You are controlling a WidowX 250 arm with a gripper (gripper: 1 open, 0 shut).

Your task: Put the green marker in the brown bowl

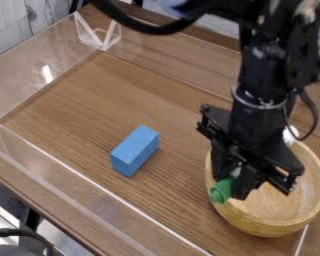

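Observation:
The brown bowl (290, 205) sits at the lower right of the wooden table, light wood with a thick rim. My black gripper (238, 186) points straight down into the bowl's left half and is shut on the green marker (223, 192). The marker's green end shows, poking out below the fingers just inside the bowl's left rim. Its white far end sticks out behind the gripper, and the middle is partly hidden between the fingers.
A blue rectangular block (135, 150) lies on the table left of the bowl. Clear acrylic walls (43, 60) fence the table on the left and back. A folded clear stand (96, 35) is at the back corner.

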